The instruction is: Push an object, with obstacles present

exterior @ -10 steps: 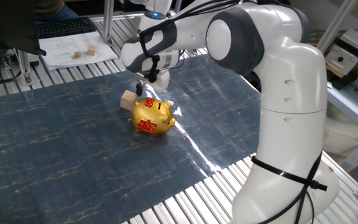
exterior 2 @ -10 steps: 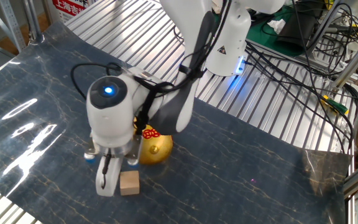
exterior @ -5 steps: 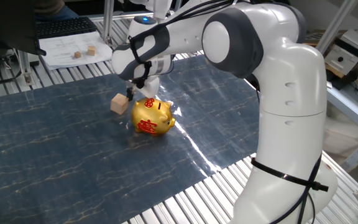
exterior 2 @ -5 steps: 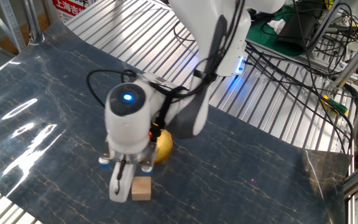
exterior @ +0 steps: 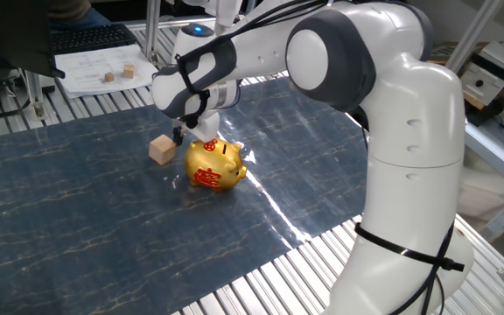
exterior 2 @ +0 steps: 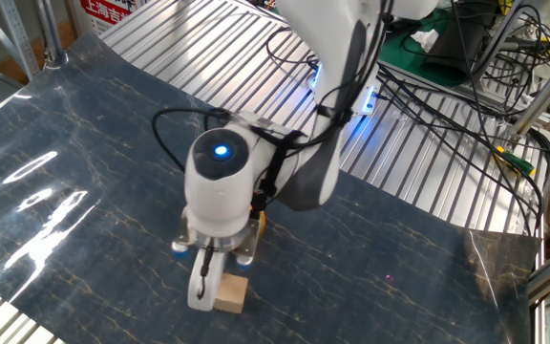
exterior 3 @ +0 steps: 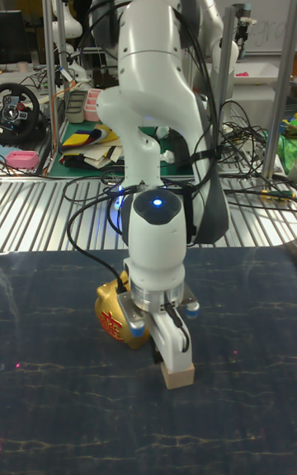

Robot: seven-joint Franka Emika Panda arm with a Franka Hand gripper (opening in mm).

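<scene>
The object, a small tan wooden cube (exterior: 161,150), lies on the dark blue mat just left of the obstacle, a gold piggy bank (exterior: 215,164) with red markings. My gripper (exterior: 179,136) points down with its fingers together, the tips against the cube's right side, between cube and bank. From the other side the cube (exterior 2: 230,294) sits beside the white fingers (exterior 2: 201,287), and the wrist hides nearly all of the bank. In the tall view the cube (exterior 3: 178,377) is right under the fingertips (exterior 3: 169,349), with the piggy bank (exterior 3: 111,316) behind to the left.
White paper (exterior: 90,77) with two similar small cubes (exterior: 129,71) lies at the far left, beside a keyboard (exterior: 86,37). The blue mat (exterior: 77,227) covers a slatted metal table. Cables (exterior 2: 447,124) trail across the slats behind the arm's base.
My gripper has swept past the piggy bank, pushing the cube ahead of it; the cube has slid away from the bank. The bank has stayed put.
</scene>
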